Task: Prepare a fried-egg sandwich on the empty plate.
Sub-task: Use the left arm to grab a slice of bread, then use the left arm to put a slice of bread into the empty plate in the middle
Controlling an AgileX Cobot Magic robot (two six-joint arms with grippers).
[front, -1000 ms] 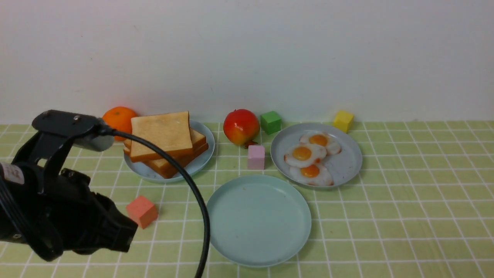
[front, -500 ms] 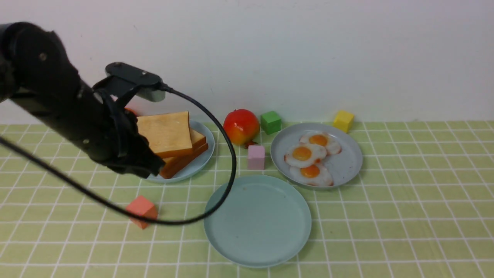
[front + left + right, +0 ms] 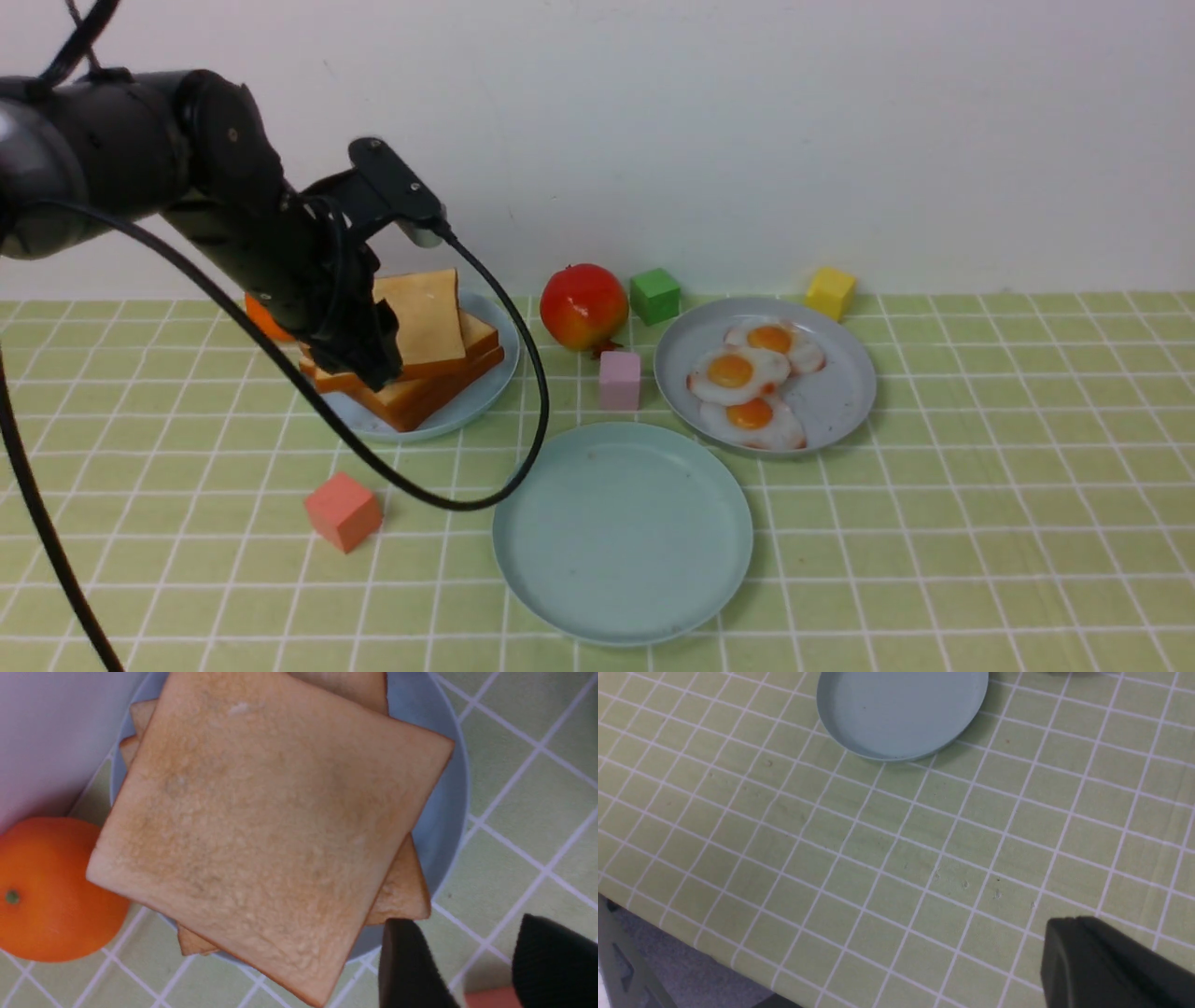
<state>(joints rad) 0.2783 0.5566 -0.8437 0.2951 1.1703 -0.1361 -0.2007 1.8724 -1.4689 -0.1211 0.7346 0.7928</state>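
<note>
Hovering with the left gripper at the bread stack, jaws parted and nothing between them, the top bread slice lying just beyond the fingertips, atop other slices on the pale blue plate. Keeping the right gripper closed and without a hold on anything, well apart from the fried eggs on the grey plate and off the mint-green plate.
</note>
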